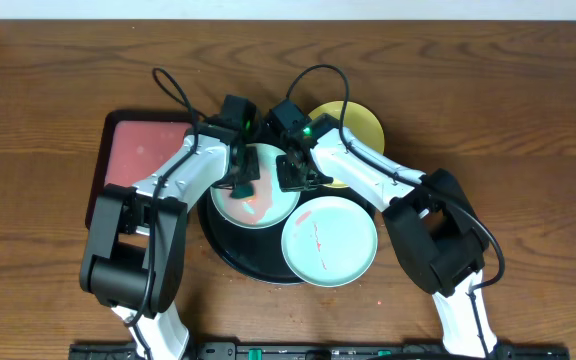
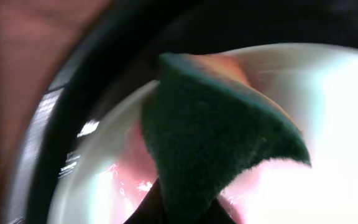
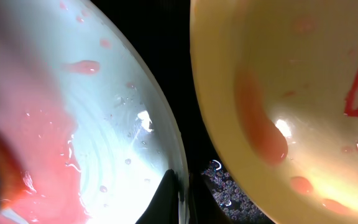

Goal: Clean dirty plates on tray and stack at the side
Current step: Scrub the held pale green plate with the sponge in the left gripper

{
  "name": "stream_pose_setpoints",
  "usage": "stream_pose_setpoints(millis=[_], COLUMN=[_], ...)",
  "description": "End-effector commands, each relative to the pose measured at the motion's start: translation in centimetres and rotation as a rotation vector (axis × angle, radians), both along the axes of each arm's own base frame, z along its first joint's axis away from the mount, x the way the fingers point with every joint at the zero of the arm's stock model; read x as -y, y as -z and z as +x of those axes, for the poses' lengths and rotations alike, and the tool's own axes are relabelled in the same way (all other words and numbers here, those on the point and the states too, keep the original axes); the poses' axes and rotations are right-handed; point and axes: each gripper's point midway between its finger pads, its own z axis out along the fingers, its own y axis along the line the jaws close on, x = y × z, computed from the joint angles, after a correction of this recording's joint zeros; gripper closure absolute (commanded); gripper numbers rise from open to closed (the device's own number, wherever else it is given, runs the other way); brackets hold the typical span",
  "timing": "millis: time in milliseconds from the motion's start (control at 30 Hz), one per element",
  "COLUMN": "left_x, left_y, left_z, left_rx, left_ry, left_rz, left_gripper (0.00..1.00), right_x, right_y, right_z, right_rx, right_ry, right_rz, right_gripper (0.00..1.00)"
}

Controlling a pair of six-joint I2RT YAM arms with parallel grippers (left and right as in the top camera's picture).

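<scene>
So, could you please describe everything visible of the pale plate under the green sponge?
The pale plate is small, round and glossy blue-white with a low rim, lying flat on the left part of the black tray. A wet pink-red smear covers its middle. The left gripper presses a dark green sponge onto it. The right gripper has a finger at its right rim; whether it grips is unclear. The yellow plate sits beside it, apart.

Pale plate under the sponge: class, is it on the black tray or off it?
On it. Overhead, the plate lies inside the tray rim; the left wrist view shows that rim curving around it.
</scene>
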Motion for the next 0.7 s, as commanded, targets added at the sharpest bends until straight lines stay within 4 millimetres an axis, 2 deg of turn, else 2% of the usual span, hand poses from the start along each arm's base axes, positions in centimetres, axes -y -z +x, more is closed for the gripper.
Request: stream_pose_setpoints(millis=[0,133,267,333,433,667], left_x=[-5.1,-3.3,0.9,4.0,6.8,7.6], left_y=[0.6,1.1,1.3,0.9,0.1,0.1], left_z=[-1.9,-4.8,-7.0,-7.8,-7.7,-4.6], left_rx=[-0.052,-0.192,-0.3,-0.319,-0.289,-0.157], left_ry=[-0.13,-0.038,0.184,0.317,0.411,0.402], left_rz=[0.231,0.159,-0.06,-0.231,-0.395,-0.4], left_gripper=[0.93,0.92,0.92,0.93,0.93,0.92], right_x=[0.3,0.2,0.2,0.2,0.2,0.2], right_y=[1.5,1.5,1.5,1.5,1.5,1.5], right_z=[-0.9,-0.9,-0.9,-0.9,-0.9,-0.9], right_rx=[-0.021,-0.019,-0.019,-0.019,-0.019,-0.019], right_ry=[-0.042,-0.041,-0.041,-0.041,-0.041,-0.041], right_rz=[-0.046,-0.044,-0.044,-0.044,-0.044,-0.045], right_gripper=[0.98,0.98,0.98,0.98,0.98,0.98])
